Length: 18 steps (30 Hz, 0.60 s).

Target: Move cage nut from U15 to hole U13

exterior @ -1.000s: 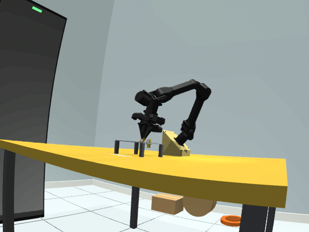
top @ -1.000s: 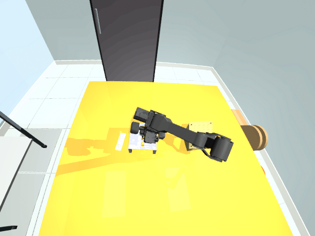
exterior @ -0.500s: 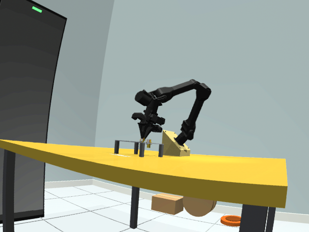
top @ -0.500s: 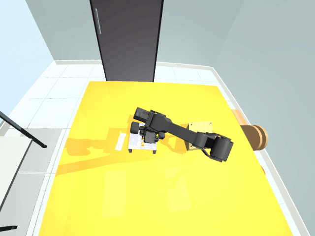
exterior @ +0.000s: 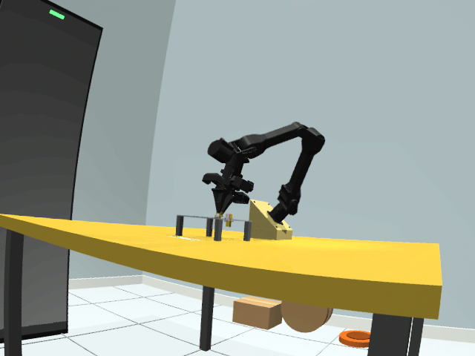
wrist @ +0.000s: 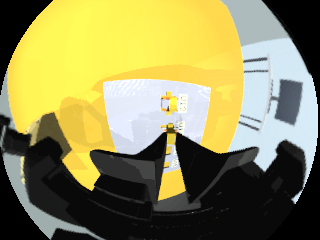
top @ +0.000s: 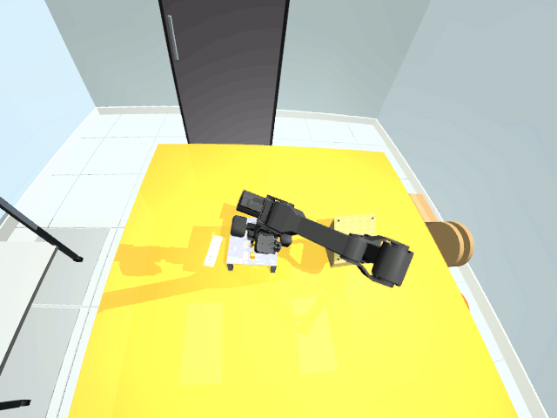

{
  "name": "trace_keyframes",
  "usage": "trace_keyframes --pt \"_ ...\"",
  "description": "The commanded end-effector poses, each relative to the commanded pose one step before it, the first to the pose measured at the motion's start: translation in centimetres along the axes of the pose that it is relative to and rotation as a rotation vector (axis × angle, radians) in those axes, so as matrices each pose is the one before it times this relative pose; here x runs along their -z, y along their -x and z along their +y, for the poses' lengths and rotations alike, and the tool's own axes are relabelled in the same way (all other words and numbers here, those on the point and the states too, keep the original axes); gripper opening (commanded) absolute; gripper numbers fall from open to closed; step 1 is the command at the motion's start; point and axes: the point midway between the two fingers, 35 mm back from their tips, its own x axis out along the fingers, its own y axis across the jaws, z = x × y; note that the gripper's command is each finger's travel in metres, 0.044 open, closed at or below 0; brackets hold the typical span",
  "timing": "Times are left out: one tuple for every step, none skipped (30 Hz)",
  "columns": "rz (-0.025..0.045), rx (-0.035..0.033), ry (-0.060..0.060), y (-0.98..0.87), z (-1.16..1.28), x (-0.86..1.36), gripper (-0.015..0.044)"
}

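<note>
Reaches out from the sloped base block (top: 355, 223) (exterior: 263, 228), with the arm (top: 321, 233) (exterior: 281, 133) bent high at the elbow, then down over the tabletop (top: 270, 337) (exterior: 287, 260) (wrist: 125, 40). Points the pincer (top: 253, 245) (exterior: 219, 213) (wrist: 171, 132) steeply down at the rail plate (top: 238, 259) (exterior: 195, 216) (wrist: 130, 110), fingertips close together, grasping the cage nut (exterior: 219, 215) (wrist: 170, 128). Places that nut at the plate's surface, near the other nut (top: 252, 255) (exterior: 228, 219) (wrist: 169, 102) at U12. Cannot tell seating or wing state.

Held cage nut (wrist: 171, 129): mostly hidden by fingertips; wings unreadable. Label beside it partly covered. Strip print (top: 213, 251) too small.
</note>
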Motion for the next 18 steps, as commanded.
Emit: trace_keyframes --pt "-0.0029 0.00876 -0.002 0.063 -0.021 -0.09 0.0029" --pt "-0.00003 0.00165 0.0 0.0 0.01 -0.001 0.0029" --pt "-0.00003 0.00165 0.0 0.0 0.01 -0.001 0.0029" --pt "-0.00003 0.00165 0.0 0.001 0.01 -0.001 0.0029" --pt "-0.00004 0.00165 0.0 0.001 0.011 -0.001 0.0029" --pt "-0.00004 0.00165 0.0 0.001 0.011 -0.001 0.0029" --pt "-0.00004 0.00165 0.0 0.001 0.011 -0.001 0.0029" --pt "-0.00004 0.00165 0.0 0.001 0.011 -0.002 0.0029" --pt "-0.00004 0.00165 0.0 0.001 0.011 -0.002 0.0029" --pt "-0.00005 0.00165 0.0 0.001 0.011 -0.002 0.0029" --pt "-0.00004 0.00132 0.0 0.001 0.009 -0.001 0.0029" --pt "-0.00002 0.0008 0.0 0.0 0.005 -0.001 0.0029" --pt "-0.00001 0.00027 0.0 0.0 0.002 0.0 0.0029" --pt "0.0 0.0 0.0 0.0 0.0 0.0 0.0029" --pt "0.0 0.0 0.0 0.0 0.0 0.0 0.0029" --pt "0.0 0.0 0.0 0.0 0.0 0.0 0.0029" --pt "0.0 0.0 0.0 0.0 0.0 0.0 0.0029" --pt "0.0 0.0 0.0 0.0 0.0 0.0 0.0029"
